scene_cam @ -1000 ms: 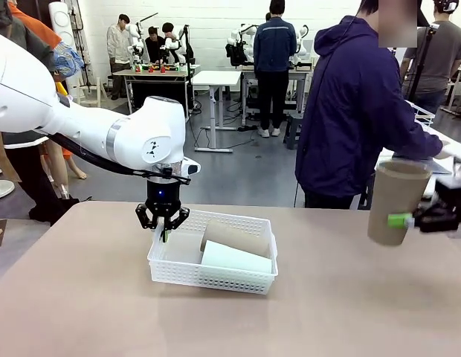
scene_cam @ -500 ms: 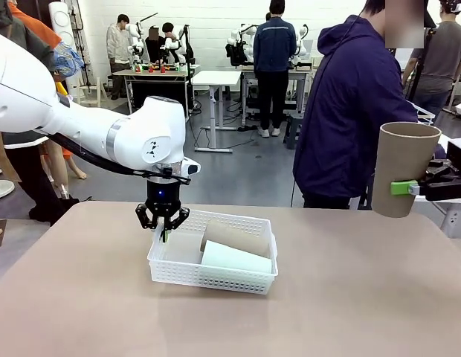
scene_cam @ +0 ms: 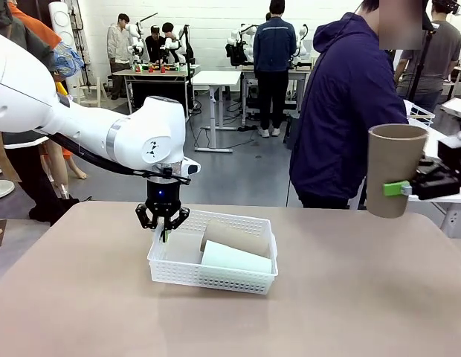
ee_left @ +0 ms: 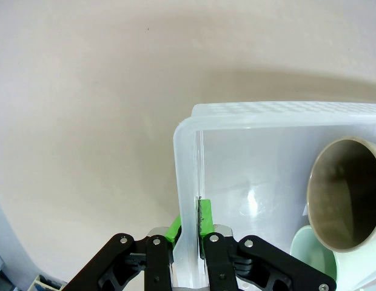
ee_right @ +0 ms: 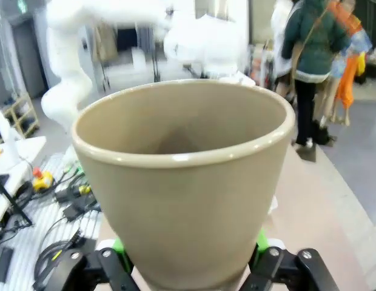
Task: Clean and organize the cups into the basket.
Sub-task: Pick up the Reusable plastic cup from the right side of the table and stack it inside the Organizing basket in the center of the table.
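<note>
I see the desk [scene_cam: 349,297] spread tan and flat across the front view, with a person [scene_cam: 349,111] in a dark blue jacket standing at its far edge, toward the right. My left arm [scene_cam: 104,130] reaches in from the left side and hangs its pincer pointing straight down over the basket. The basket [scene_cam: 216,277] sits on the desk a little left of the middle, nearer the far edge than the near one. Inside it two cups lie on their sides, touching: a tan-brown cup [scene_cam: 234,236] toward the far wall and a pale mint green cup [scene_cam: 236,259] just in front of it, toward the near wall. In the left wrist view the tan-brown cup's open mouth faces the camera beside the mint rim. A third cup, tan-brown [scene_cam: 394,169], is held upright in the air above the desk's right edge, mouth up. My right pincer [scene_cam: 406,187] is clamped on its lower half from the side, green pads [scene_cam: 395,188] pressed to its wall. My left pincer [ee_left: 190,223] is pinched narrow on the basket's left end wall, one finger inside, one outside.
</note>
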Motion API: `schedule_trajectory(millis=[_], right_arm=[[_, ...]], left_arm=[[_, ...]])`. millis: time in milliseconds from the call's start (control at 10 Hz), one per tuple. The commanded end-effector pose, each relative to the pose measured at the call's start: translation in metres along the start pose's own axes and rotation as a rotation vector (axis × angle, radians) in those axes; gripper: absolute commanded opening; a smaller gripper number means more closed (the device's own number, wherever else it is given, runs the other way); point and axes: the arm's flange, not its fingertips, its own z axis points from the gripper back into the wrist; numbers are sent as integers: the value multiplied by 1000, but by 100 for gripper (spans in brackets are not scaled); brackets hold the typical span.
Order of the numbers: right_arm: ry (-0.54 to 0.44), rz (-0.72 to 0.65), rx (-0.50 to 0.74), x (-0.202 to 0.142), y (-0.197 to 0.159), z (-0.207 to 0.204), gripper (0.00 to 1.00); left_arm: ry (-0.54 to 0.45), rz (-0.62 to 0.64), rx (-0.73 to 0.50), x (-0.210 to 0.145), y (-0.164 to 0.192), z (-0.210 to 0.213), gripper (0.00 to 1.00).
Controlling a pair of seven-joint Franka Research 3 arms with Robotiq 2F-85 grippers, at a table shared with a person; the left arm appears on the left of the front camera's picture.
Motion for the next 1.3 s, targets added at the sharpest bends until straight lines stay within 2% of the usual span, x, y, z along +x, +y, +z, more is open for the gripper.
schedule_trajectory(millis=[0,200,300,500,700,900,1200], right_arm=[[255,-36,50,84,-21,-51,82],[468,-82,81,127,-46,-124,82],[578,-116,113,132,-60,-170,82],[716,-134,181,117,-79,-244,82],[794,-111,226,89,-93,-291,82],[811,-98,271,69,-102,-316,82],[890,-73,331,36,-107,-344,82]], left_arm=[[-5,1,0,0,1,2,0],[-5,1,0,0,1,2,0],[-5,1,0,0,1,2,0],[-5,1,0,0,1,2,0],[-5,1,0,0,1,2,0],[-5,1,0,0,1,2,0],[-5,1,0,0,1,2,0]])
